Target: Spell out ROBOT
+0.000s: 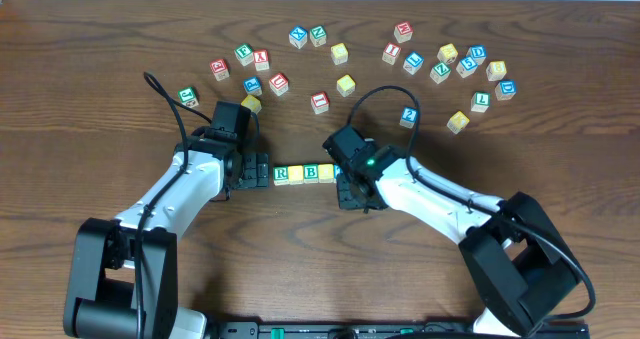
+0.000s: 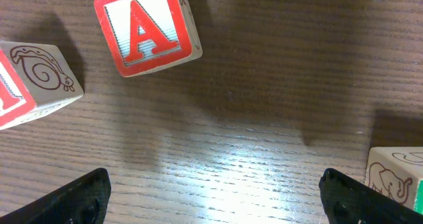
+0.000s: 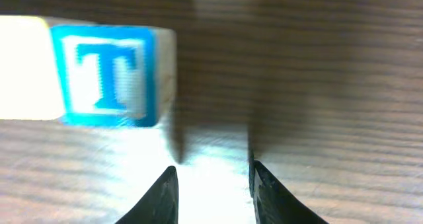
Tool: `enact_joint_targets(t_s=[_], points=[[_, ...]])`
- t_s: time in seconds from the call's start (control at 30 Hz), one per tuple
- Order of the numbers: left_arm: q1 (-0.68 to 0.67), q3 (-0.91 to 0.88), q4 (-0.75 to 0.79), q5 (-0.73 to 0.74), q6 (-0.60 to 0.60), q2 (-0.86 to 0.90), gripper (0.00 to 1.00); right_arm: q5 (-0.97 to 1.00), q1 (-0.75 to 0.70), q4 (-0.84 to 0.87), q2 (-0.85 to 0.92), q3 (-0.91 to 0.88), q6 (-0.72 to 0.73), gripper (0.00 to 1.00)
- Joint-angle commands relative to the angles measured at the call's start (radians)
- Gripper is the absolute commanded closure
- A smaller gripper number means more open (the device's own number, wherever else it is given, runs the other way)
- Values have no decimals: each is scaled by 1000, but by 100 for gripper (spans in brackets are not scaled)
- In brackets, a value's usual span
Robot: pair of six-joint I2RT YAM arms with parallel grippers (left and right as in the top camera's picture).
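Observation:
A row of cubes lies at mid-table: green R (image 1: 282,172), a yellow-topped cube (image 1: 297,172), green B (image 1: 312,171) and a second yellow-topped cube (image 1: 326,171). The blue T cube (image 3: 106,75) stands at the row's right end against a pale cube (image 3: 23,69); from overhead it is mostly hidden under my right arm. My right gripper (image 3: 213,191) (image 1: 345,184) sits just off the T cube, its jaws a narrow gap apart with only bare table between. My left gripper (image 2: 211,197) (image 1: 262,169) is wide open and empty beside the R end of the row.
Loose cubes are scattered along the back, among them a blue "2" cube (image 1: 408,116) and a yellow one (image 1: 458,122). In the left wrist view a red A cube (image 2: 147,29), a snail-picture cube (image 2: 36,78) and an elephant-picture cube (image 2: 396,178) lie close.

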Motion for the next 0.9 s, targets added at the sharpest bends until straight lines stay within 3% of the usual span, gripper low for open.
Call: enact_joint_targets(t_s=[0.0, 0.87], points=[[-3, -10, -3, -2, -2, 8, 1, 19, 21, 6, -29, -3, 2, 69], [-3, -10, -3, -2, -2, 8, 1, 68, 25, 40, -31, -3, 2, 67]])
